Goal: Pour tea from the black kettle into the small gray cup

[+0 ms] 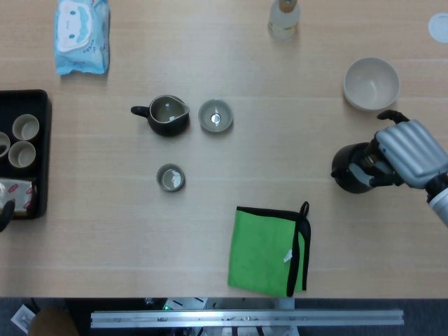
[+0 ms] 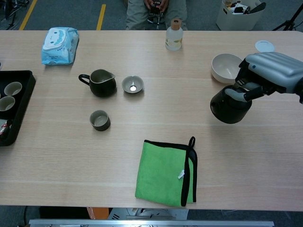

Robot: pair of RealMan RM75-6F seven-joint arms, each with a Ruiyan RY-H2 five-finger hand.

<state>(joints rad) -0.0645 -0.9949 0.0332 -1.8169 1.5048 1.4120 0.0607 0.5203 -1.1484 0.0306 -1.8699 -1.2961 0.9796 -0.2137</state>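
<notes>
The black kettle (image 1: 350,170) is at the right side of the table, held by my right hand (image 1: 410,152), whose fingers wrap its top and handle. In the chest view the kettle (image 2: 229,107) hangs a little above the tabletop under my right hand (image 2: 271,71), in front of the white bowl. The small gray cup (image 1: 170,178) stands upright and alone left of centre, far from the kettle, and shows in the chest view as the gray cup (image 2: 100,120). A fingertip of my left hand shows at the left edge of the head view.
A black pitcher (image 1: 166,115) and a gray dish (image 1: 215,116) stand behind the cup. A green cloth (image 1: 269,250) lies near the front edge. A white bowl (image 1: 371,83), a bottle (image 1: 283,17), a wipes pack (image 1: 82,35) and a black tray (image 1: 40,99) with cups ring the table.
</notes>
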